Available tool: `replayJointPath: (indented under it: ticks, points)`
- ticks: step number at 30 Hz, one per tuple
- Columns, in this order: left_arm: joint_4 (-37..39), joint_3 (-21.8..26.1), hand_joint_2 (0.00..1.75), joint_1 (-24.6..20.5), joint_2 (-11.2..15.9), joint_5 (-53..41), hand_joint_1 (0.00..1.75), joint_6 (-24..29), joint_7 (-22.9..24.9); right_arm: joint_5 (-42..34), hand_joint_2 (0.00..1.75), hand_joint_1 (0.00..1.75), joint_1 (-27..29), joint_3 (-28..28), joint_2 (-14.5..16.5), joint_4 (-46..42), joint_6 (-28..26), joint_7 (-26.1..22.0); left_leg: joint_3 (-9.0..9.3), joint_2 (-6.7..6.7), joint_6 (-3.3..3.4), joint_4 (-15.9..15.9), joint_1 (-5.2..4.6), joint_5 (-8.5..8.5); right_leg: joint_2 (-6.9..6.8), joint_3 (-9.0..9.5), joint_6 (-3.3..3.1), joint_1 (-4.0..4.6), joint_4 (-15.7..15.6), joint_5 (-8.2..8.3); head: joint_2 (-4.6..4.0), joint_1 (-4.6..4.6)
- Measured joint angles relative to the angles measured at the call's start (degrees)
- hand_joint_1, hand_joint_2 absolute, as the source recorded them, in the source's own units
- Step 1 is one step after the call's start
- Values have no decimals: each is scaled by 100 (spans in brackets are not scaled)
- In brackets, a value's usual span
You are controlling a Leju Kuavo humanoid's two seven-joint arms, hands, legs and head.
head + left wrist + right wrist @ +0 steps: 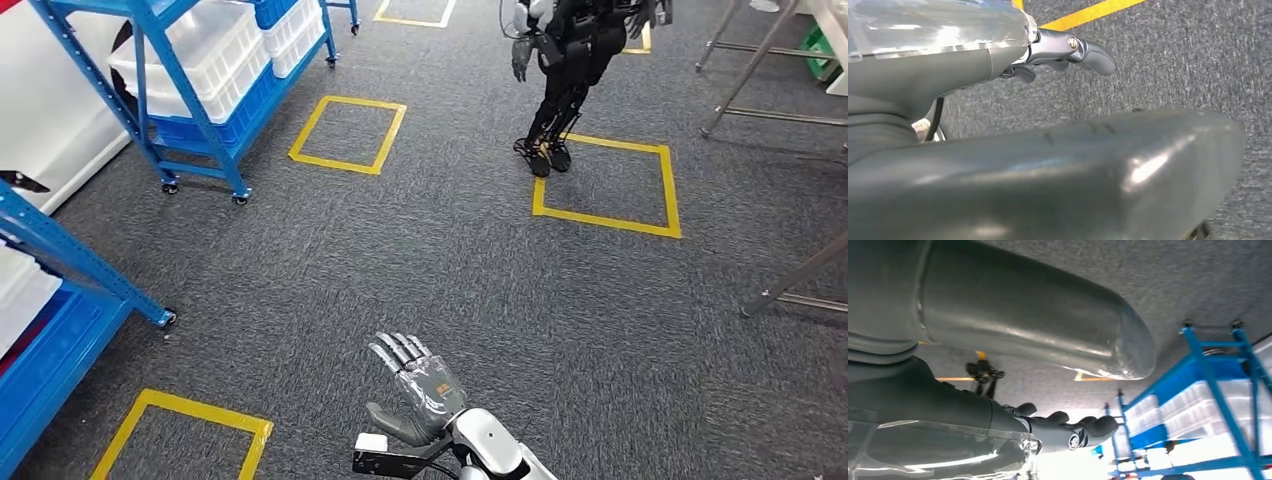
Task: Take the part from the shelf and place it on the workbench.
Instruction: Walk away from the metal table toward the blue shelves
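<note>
The floor (450, 260) is evenly and brightly lit, with faint shadows. Close hand covers are blurred in both wrist views, and glare is seen on the thumb (1143, 170).

The hand (415, 385) has bare silver-grey fingers (398, 352), a clear, glossy cover on the palm and a thick grey thumb (392, 424). Behind it sit a silver-white wrist shell (490, 440) and a black bracket (392, 461) bearing a small white block (371, 442).
</note>
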Motion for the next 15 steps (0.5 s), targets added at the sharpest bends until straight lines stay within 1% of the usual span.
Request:
replayJointPath:
  ticks: [1,2,3,4,5,6,7,8,11,13,14,15]
  points:
    - [0,0,0,-8,0,1,0,-5,0,8,0,0,9,0,-3,-1,4,7,-180,58,-25,361,13,-149,-95,1,-10,9,1,-9,0,0]
    - [0,0,0,-7,0,1,0,-13,0,16,0,0,18,0,-5,-1,9,14,-295,86,-46,592,27,-210,-186,2,-11,14,3,-19,0,1]
    - [0,0,0,1,0,3,0,-20,0,24,0,0,24,0,-6,-1,14,18,-305,106,-61,617,38,-165,-271,5,-6,17,5,-29,0,0]
    - [0,0,0,10,1,8,0,-25,0,32,0,0,26,0,-6,-4,20,22,-200,142,-69,420,45,-24,-350,14,4,17,9,-42,0,0]
    - [0,0,0,15,2,12,0,-28,0,37,0,0,27,0,-6,-10,25,24,-25,200,-70,93,50,156,-421,27,17,17,13,-56,0,0]
    - [0,0,0,16,3,16,0,-29,0,40,0,0,27,0,-5,-16,28,25,136,252,-68,-208,52,306,-470,38,28,16,17,-68,0,-1]
    - [0,0,0,15,4,20,0,-28,0,42,0,0,28,0,-4,-21,30,26,254,299,-64,-427,53,406,-501,47,35,16,20,-76,0,-1]
    - [0,0,0,14,4,20,0,-28,0,43,0,0,28,0,-4,-25,31,26,302,325,-61,-516,52,443,-513,50,38,16,21,-80,0,-1]
    - [0,0,0,13,5,20,0,-28,0,43,0,0,28,0,-3,-28,31,26,332,348,-59,-568,52,462,-521,53,40,17,22,-83,0,-1]
    - [0,0,0,8,7,21,0,-28,0,47,0,0,28,1,-2,-52,35,28,428,416,25,-767,9,490,-611,80,96,38,26,-107,0,-1]
    - [0,1,0,4,7,22,0,-29,0,50,0,0,28,1,2,-77,38,29,474,369,108,-874,-1,515,-522,35,151,34,179,-226,0,1]
    - [0,1,0,-4,7,23,0,-30,0,53,0,0,34,2,2,-100,42,30,506,294,194,-958,-12,533,-406,-69,206,29,447,-396,0,1]
